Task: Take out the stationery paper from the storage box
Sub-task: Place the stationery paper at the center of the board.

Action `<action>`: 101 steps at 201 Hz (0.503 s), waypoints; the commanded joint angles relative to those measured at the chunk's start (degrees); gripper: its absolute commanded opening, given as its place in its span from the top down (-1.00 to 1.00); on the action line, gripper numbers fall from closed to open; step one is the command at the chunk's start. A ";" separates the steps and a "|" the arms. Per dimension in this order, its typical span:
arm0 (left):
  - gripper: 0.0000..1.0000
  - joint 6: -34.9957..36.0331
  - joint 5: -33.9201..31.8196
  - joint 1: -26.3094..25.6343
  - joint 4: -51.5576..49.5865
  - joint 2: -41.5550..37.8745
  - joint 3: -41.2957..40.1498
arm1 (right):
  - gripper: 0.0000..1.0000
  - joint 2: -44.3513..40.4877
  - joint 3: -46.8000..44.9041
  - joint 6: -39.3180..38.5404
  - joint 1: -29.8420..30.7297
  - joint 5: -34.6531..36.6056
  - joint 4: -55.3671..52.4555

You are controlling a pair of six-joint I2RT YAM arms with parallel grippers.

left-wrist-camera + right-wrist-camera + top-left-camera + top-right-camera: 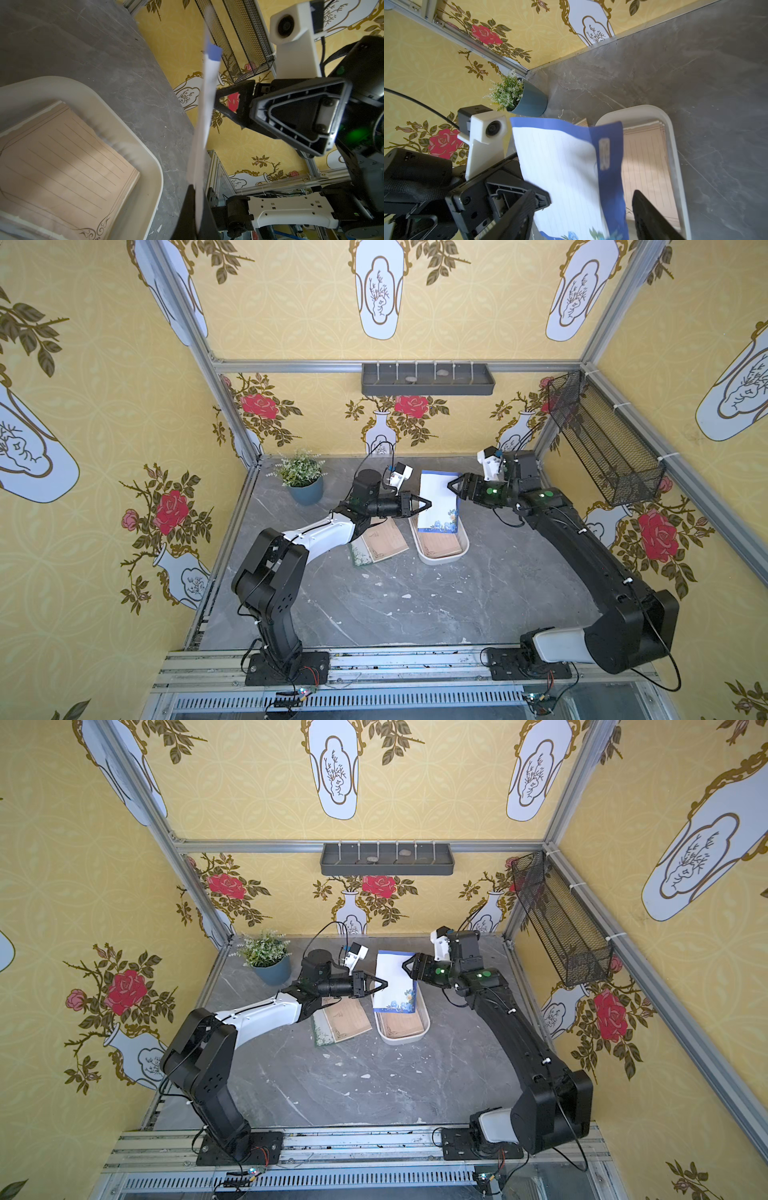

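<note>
A white sheet of stationery paper with a blue floral border [438,502] [392,982] hangs tilted above the far end of the white storage box [441,561] [400,1041]. My left gripper [428,504] [197,199] is shut on the sheet's left edge. On the other side, my right gripper [451,486] [583,194] is open, its fingers [527,203] apart on either side of the sheet without pinching it. Tan lined sheets [62,158] [645,158] lie flat in the box. More sheets [382,545], tan over a green-bordered one, lie on the table left of the box.
A potted plant [305,479] stands at the back left of the grey table. A grey compartment tray [428,381] hangs on the back wall. A black mesh basket [602,443] hangs on the right wall.
</note>
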 commanded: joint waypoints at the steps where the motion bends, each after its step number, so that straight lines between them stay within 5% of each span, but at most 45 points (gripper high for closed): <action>1: 1.00 1.65 3.24 0.01 0.41 -1.34 0.03 | -0.72 -4.60 -4.07 -0.83 -4.40 -8.27 5.84; 39: 1.00 1.37 5.96 -0.08 0.69 -4.08 1.32 | -0.84 -10.20 -16.51 7.25 -10.21 -37.63 31.81; 80: 1.00 1.29 7.07 -0.08 0.78 -6.17 1.52 | -0.83 -7.89 -24.30 23.20 -10.22 -46.63 58.66; 101: 1.00 1.20 7.16 -0.08 0.78 -6.27 1.58 | -0.76 -5.95 -25.18 25.57 -10.22 -47.24 62.85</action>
